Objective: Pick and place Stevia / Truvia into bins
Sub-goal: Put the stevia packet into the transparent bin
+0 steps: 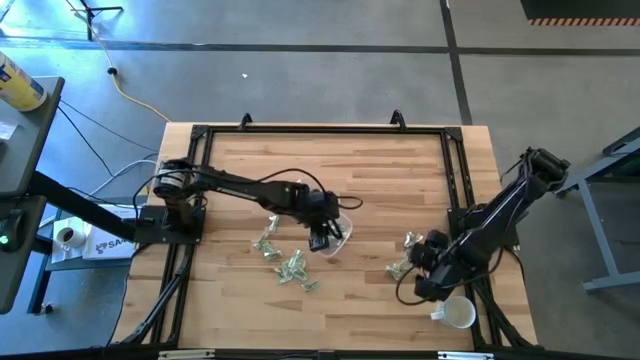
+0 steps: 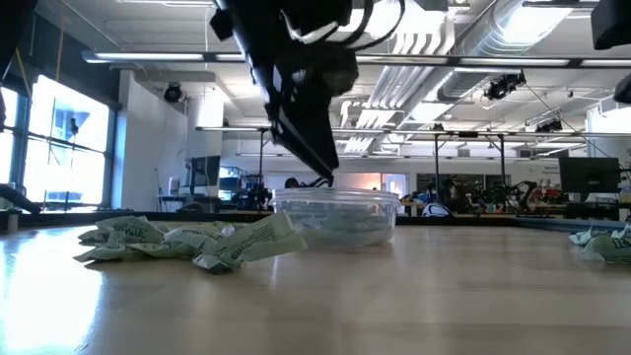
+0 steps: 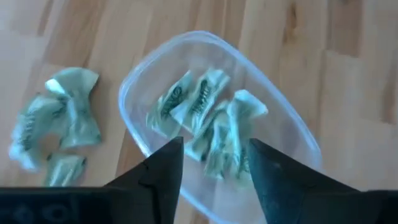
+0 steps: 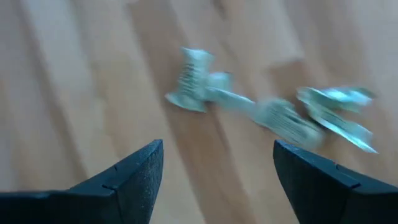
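**Over the clear container, the left gripper's fingers stand apart above a small heap of packets**

Directly below the left gripper (image 3: 214, 165), the clear container (image 3: 283, 121) sits on the wooden table (image 1: 370, 180) with several pale green and white sweetener packets (image 3: 208, 121) crumpled together inside it. The gripper's two dark fingers (image 3: 165, 171) are spread, with nothing between them; the packets in the container show through the gap, lying loose on its floor. In the low view the gripper hangs just above the container's rim, and the packets inside read as a pale green layer behind the transparent wall.

Outside the container, just beside the left gripper's fingers, more packets lie scattered on the bare wood (image 3: 56, 121); from overhead they form a loose cluster (image 1: 285, 258) near the container, on the side toward the table's front edge.

The right gripper (image 4: 217, 168) is well apart from the container, low over the right side of the table. Its jaws are released wide and empty. Ahead of its fingers, a second small group of packets (image 4: 273, 112) lies on the wood, not touched by either finger. A white mug (image 1: 458, 314) stands near the right arm, close to the table's front corner; what it holds cannot be told.
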`<action>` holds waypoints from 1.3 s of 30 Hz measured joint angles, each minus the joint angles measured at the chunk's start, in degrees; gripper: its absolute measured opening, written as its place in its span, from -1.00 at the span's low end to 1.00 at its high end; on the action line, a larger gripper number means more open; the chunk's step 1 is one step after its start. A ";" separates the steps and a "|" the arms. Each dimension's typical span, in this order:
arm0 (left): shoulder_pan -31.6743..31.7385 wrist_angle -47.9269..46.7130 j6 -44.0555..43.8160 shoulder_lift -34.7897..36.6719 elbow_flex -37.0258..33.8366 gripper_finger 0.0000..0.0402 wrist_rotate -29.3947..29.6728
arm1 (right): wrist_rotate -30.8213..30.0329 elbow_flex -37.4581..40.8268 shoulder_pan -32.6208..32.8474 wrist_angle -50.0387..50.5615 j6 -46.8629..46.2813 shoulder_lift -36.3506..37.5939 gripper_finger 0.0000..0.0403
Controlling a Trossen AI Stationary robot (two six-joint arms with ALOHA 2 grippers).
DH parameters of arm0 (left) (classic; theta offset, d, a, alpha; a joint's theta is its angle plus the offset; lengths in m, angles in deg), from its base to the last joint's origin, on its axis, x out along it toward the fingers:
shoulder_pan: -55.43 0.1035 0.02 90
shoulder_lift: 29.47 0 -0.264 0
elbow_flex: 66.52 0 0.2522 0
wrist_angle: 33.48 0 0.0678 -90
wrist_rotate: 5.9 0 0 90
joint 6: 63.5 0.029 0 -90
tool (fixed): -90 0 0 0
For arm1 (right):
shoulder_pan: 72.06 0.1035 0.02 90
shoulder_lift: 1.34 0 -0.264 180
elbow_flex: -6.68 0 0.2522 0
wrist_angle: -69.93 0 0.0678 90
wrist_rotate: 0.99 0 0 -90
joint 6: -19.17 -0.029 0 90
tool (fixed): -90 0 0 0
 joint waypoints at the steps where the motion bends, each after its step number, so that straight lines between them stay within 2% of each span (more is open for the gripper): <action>1: -0.05 -1.36 0.14 0.22 1.14 0.10 0.21 | 0.08 1.27 -0.23 -3.83 1.82 0.00 0.44; 5: -0.07 -6.85 1.31 1.41 3.06 0.12 0.54 | 1.09 5.42 -1.47 -15.89 7.38 -1.31 0.44; 9: -0.05 -10.45 3.28 2.46 3.11 0.02 2.87 | 3.31 5.97 -4.29 -19.29 10.98 -5.25 0.44; 12: -0.03 -14.95 4.85 2.33 2.97 -0.07 3.58 | 5.39 4.96 -6.80 -20.03 12.66 -8.65 0.44; 17: -0.03 -16.16 6.23 2.31 0.76 -0.21 3.70 | 6.17 2.52 -9.76 -20.27 12.79 -12.08 0.43; 24: -0.03 -15.90 7.44 2.33 -4.47 -0.33 3.71 | 7.45 1.50 -11.64 -19.73 13.92 -12.59 0.21; 30: -0.03 -15.11 7.01 3.13 -9.14 -0.35 3.72 | 10.04 0.56 -11.61 -17.40 8.96 -12.61 0.10; 35: -0.01 -12.24 6.21 6.42 -12.01 -0.36 3.86 | 6.40 -4.58 -11.39 -14.29 12.76 -12.61 0.10; 39: 0.02 -10.73 5.97 8.72 -13.32 -0.36 5.32 | 4.94 -5.32 -11.39 -13.97 14.88 -13.48 0.10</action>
